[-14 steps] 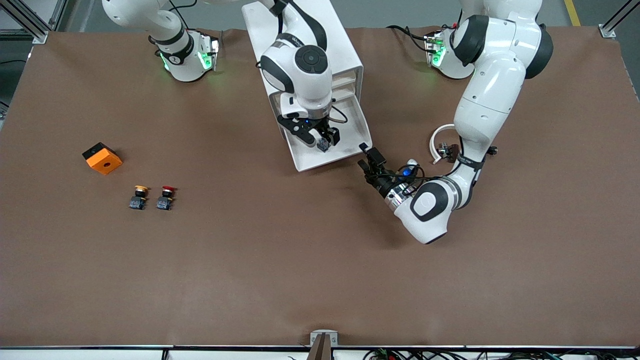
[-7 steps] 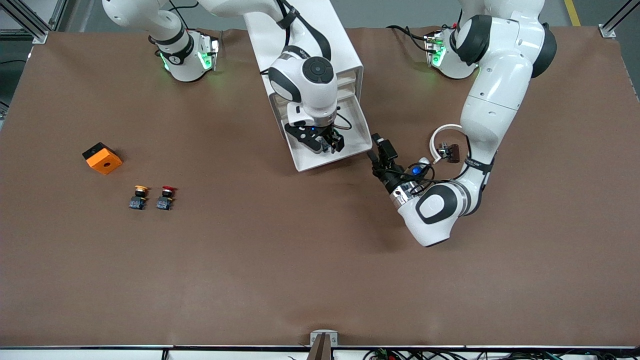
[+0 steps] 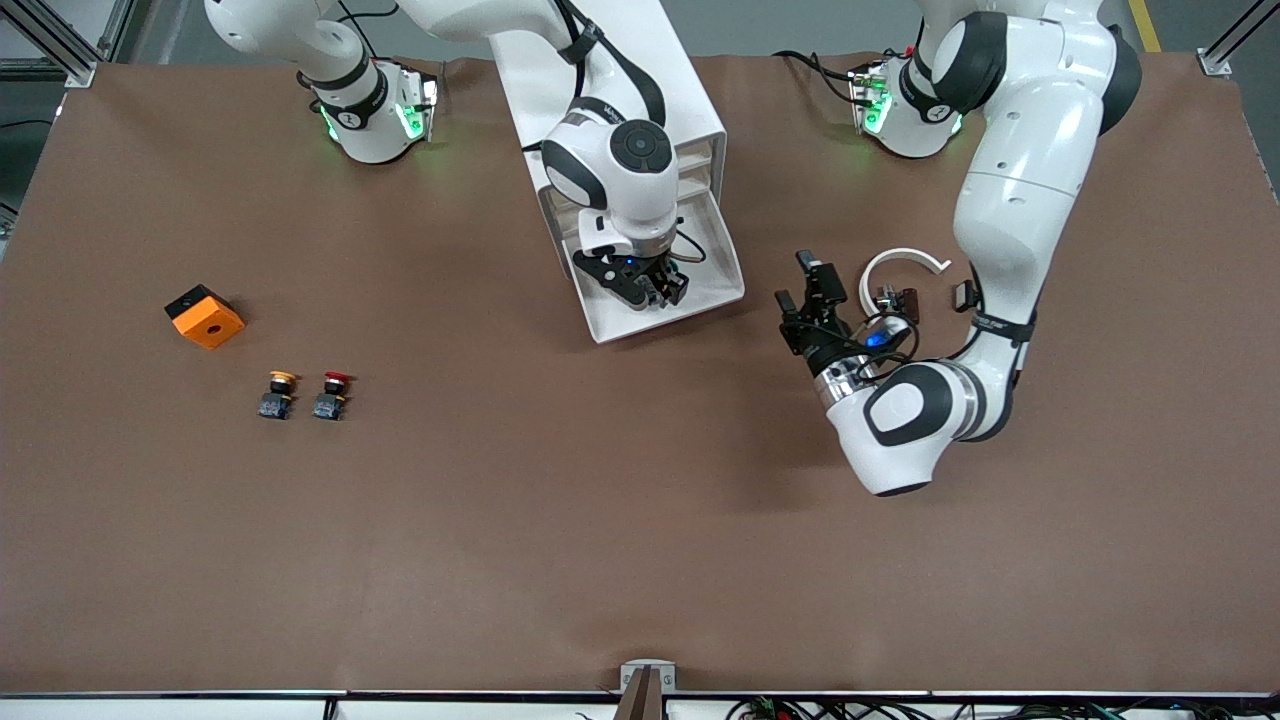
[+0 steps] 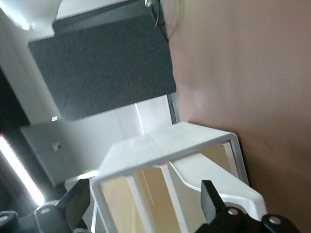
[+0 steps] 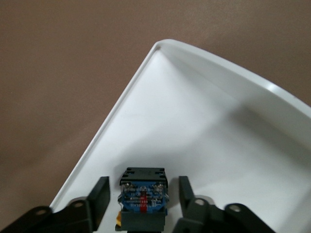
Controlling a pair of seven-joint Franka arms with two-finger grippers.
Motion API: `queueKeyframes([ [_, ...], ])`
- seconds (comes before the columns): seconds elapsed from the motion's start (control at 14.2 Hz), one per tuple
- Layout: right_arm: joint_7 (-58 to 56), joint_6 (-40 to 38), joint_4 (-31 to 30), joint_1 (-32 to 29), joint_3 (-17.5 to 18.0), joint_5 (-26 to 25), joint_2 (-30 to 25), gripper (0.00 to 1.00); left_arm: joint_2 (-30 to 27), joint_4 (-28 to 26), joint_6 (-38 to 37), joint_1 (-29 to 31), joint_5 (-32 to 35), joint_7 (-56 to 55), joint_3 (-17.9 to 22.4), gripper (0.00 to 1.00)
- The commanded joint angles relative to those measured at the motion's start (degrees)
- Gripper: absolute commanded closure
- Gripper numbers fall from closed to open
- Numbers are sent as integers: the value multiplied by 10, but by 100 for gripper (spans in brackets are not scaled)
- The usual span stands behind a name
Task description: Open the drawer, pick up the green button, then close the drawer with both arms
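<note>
Lying in the open drawer [image 3: 610, 322], upper centre of front view: button [image 5: 143, 199], straddled by right gripper [image 5: 143, 183], spread, not yet pinching. Could skid or tip if closed off-centre. Moving up and away from drawer: left gripper [image 3: 797, 282], spread.

The cabinet [image 3: 620, 70] stands at the frame's top centre with its drawer [image 3: 715, 285] pulled out below it, the button [image 5: 144, 196] inside, and the block [image 3: 204, 316] at mid-left.

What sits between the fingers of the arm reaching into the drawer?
The button: the right wrist view shows its dark block between the right gripper's fingers, over the drawer.
</note>
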Motion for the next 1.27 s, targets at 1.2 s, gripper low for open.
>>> queueKeyframes([
  [1.2, -408, -146, 70, -227, -9, 3, -32, 100, -234, -51, 4, 109, 307, 857, -24, 0],
])
